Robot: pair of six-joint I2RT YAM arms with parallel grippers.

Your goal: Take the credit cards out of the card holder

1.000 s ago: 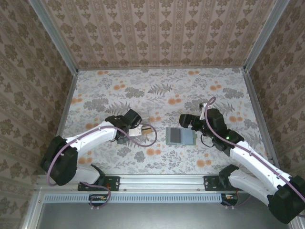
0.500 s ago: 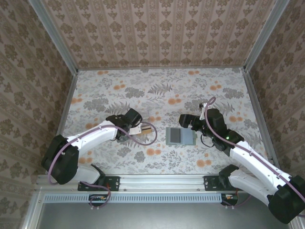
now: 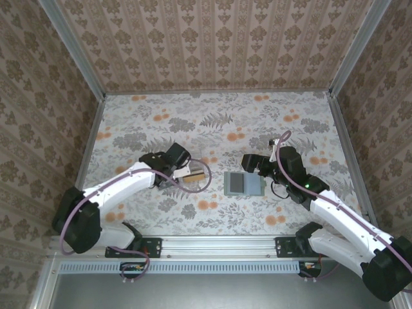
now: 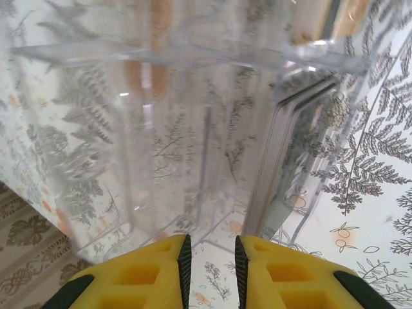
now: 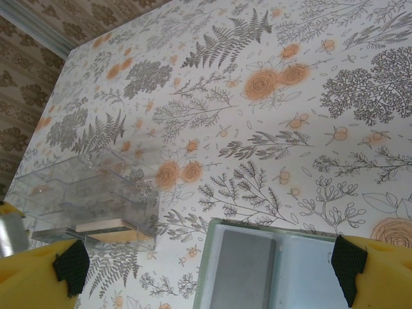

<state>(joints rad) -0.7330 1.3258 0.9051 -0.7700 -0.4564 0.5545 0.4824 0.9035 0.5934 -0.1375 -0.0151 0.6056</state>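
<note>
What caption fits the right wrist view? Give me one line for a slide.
Open right end effector frames the unfolded card holder on the floral table, clear plastic case nearby.

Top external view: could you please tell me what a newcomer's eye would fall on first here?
Probably the open blue-grey bifold card holder lying mid-table, with the right gripper spread wide by its far edge. To its left, the left gripper faces a clear plastic case with a tan stack at its base.
</note>
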